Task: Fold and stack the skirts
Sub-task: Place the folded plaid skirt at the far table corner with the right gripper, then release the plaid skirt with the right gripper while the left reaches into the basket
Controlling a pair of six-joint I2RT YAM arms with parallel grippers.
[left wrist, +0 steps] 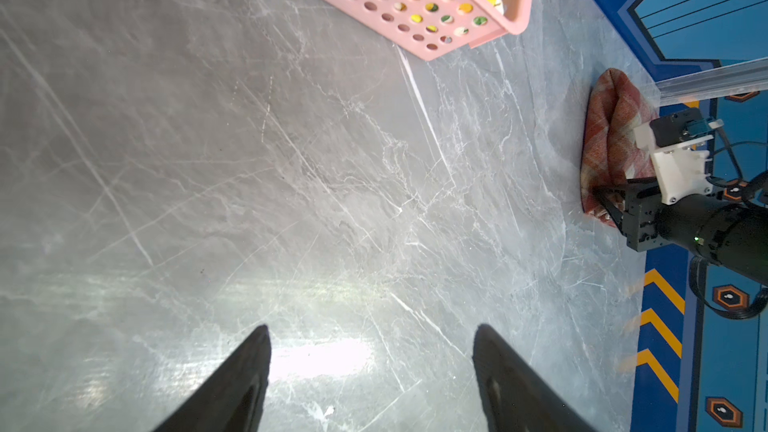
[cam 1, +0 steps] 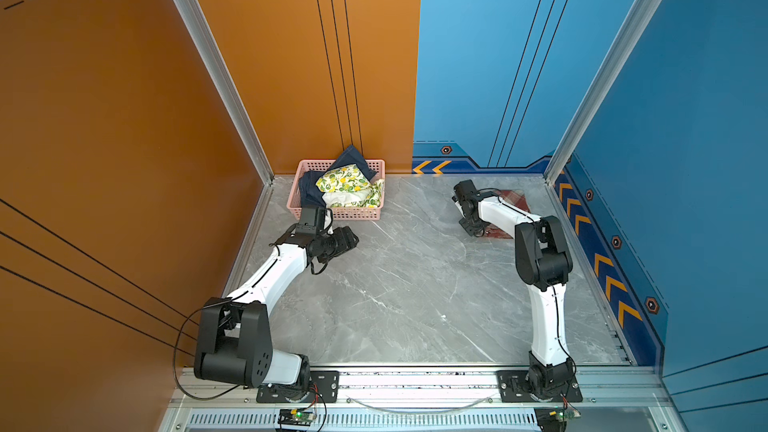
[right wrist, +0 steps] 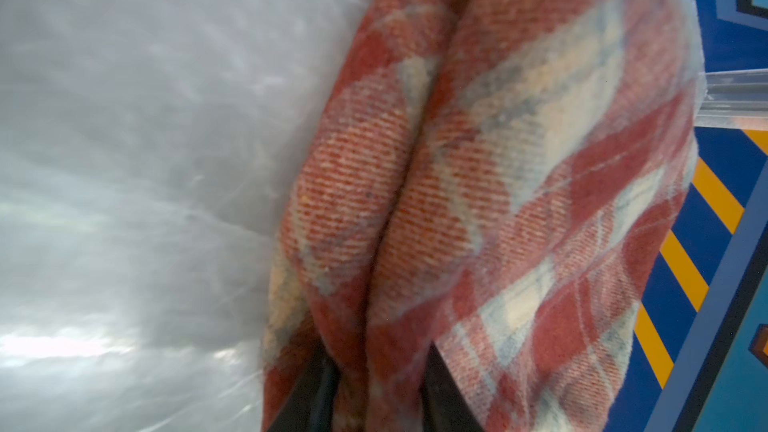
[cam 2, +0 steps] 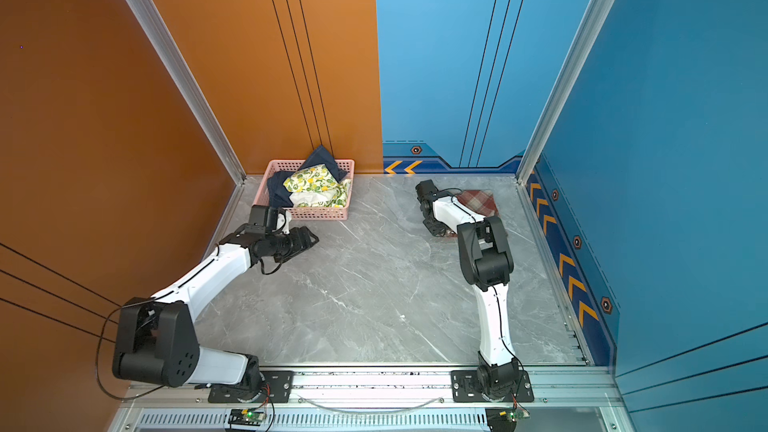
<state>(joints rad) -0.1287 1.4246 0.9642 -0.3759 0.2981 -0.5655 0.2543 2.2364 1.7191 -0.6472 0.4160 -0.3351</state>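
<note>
Marble tabletop [cam 1: 415, 284]: right fingers [right wrist: 313, 396] pinch the plaid skirt [right wrist: 519, 160] (bunched fold); left fingers [left wrist: 241, 384] spread wide.

Both arms, left arm [cam 1: 286, 268] and right arm [cam 1: 546, 317], are the same build: smooth white link shells between chunky matte-black joint housings, with thin black cables [left wrist: 695, 280] trailing off them. Each one's got a black base plate [cam 1: 326, 384] with silver screws. The left gripper [left wrist: 372, 328] has black fingers [left wrist: 245, 380] tapering to points. The right wrist has a white camera bracket [left wrist: 677, 168] and a tiny green LED [left wrist: 698, 238].
</note>
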